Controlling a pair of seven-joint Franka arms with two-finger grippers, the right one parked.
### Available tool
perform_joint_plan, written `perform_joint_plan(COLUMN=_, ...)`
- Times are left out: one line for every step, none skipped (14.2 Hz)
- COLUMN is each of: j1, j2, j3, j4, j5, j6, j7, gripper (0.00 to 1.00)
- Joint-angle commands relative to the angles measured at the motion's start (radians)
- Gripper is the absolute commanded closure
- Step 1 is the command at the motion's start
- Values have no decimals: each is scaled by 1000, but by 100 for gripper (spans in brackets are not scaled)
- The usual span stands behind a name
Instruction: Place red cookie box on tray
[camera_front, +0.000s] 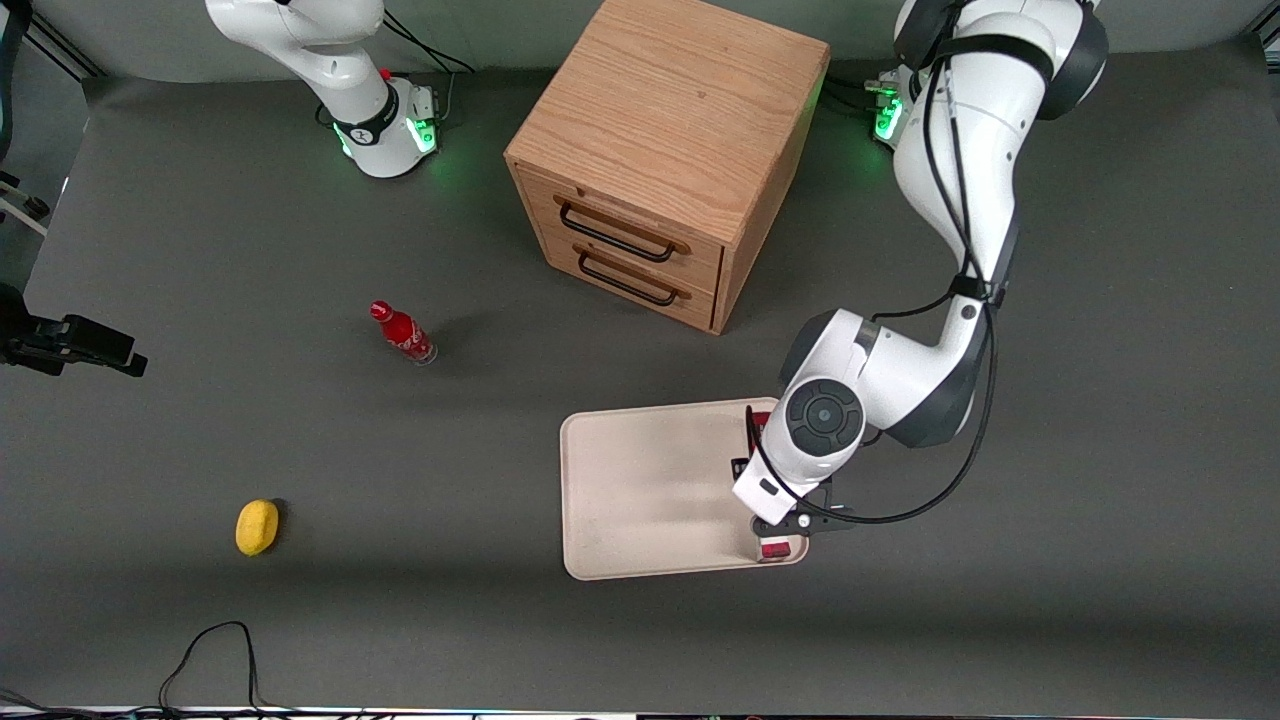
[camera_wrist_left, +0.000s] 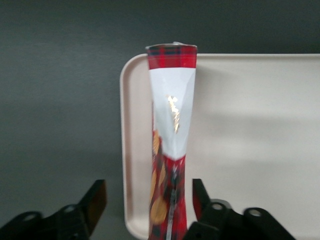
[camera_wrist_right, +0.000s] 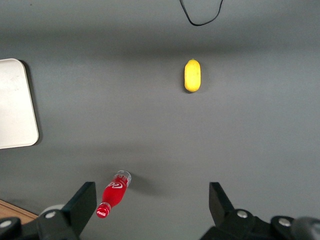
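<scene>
While the box lies along the tray's edge nearest the working arm, the gripper hangs right over it with its fingers spread wide, one on each side and neither pressing the carton. In the wrist view the box runs lengthwise just inside the rim, and its sides look pinched in near the middle. From the front, the arm's wrist covers most of it; only red ends peek out, both within the tray's outline.

The placing step looks to be at its end: the box seems set down and let go. What the next move calls for, by this reading, is a straight lift clear, so that neither finger drags the slim carton over the low rim.

A wooden cabinet stands farther from the front camera. A small red bottle and a yellow object lie toward the parked arm's end.
</scene>
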Motion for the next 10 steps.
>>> perform_joint_plan(j1=-1, j2=-168, j3=-2, j4=-28, j5=18, j6=-163, j7=-29, gripper=0)
perform_joint_plan(j1=-1, j2=-222, j3=-2, j4=-31, j5=19, j6=-230, j7=-26, gripper=0)
perform_joint_plan(j1=1, j2=-269, j3=-2, j4=-31, j5=20, j6=-292, j7=-23, gripper=0)
perform_joint_plan(j1=5, j2=-317, j3=0, j4=-36, j5=20, j6=-336, j7=-19, gripper=0)
perform_joint_plan(j1=30, j2=-360, j3=-2, j4=-40, j5=20, j6=-369, j7=-11, gripper=0)
perform_joint_plan(j1=51, j2=-395, j3=-3, j4=-55, j5=20, j6=-399, j7=-7, gripper=0)
perform_joint_plan(j1=73, j2=-435, j3=-3, j4=-92, j5=18, j6=-404, j7=6, gripper=0)
perform_joint_plan(j1=94, j2=-490, j3=-3, j4=-159, j5=18, j6=-388, j7=26, gripper=0)
perform_joint_plan(j1=120, j2=-544, j3=-3, j4=-230, j5=18, j6=-366, j7=67, gripper=0)
perform_joint_plan(j1=148, j2=-599, j3=-3, j4=-299, j5=16, j6=-333, j7=108, gripper=0)
